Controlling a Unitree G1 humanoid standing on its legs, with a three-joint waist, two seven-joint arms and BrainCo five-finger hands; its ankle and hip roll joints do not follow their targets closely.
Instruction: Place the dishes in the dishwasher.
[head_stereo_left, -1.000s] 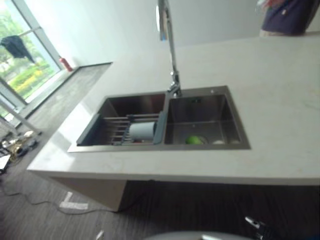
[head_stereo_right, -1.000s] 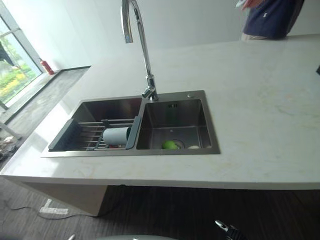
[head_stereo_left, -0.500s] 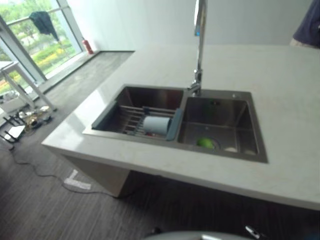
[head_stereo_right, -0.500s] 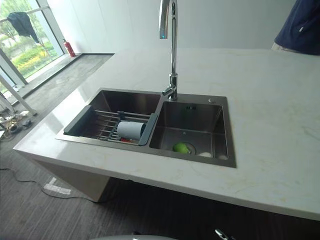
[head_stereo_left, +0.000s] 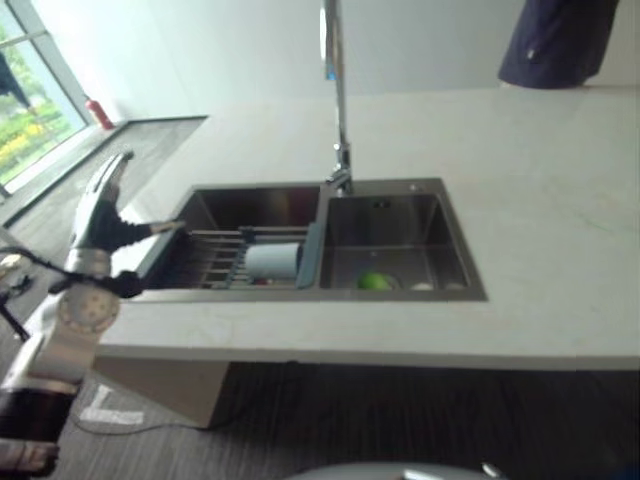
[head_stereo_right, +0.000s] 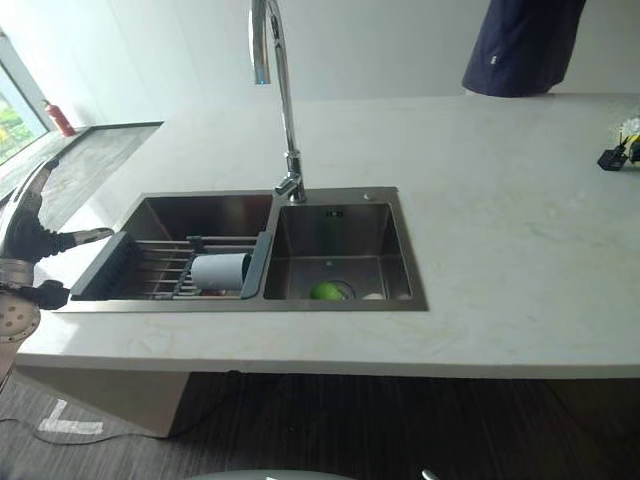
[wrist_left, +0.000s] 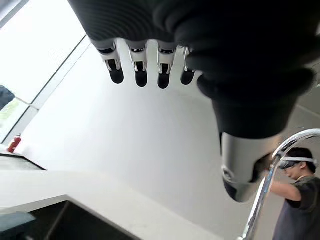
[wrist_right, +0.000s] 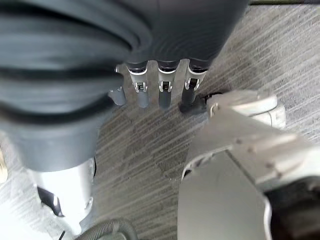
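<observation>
A pale cup (head_stereo_left: 272, 262) lies on its side on a wire rack (head_stereo_left: 215, 258) across the left basin of the steel sink (head_stereo_left: 455, 292). In the right basin sit a green round thing (head_stereo_left: 372, 282) and a small white thing (head_stereo_left: 422, 286). My left hand (head_stereo_left: 103, 205) is raised at the sink's left end, open and empty, its thumb toward the rack. In its wrist view the left hand's fingers (wrist_left: 141, 75) are straight. My right hand (wrist_right: 166, 92) hangs open over the carpet floor, holding nothing.
A tall curved faucet (head_stereo_right: 278, 100) rises between the basins. A person (head_stereo_left: 555, 40) stands behind the white counter (head_stereo_right: 500, 230). Small dark things (head_stereo_right: 615, 155) lie at the counter's far right. A red fire extinguisher (head_stereo_left: 100, 113) stands by the window.
The whole picture has shifted, so the camera moved. My left arm has risen into view at the left end of the sink. The cup and the things in the sink lie as before.
</observation>
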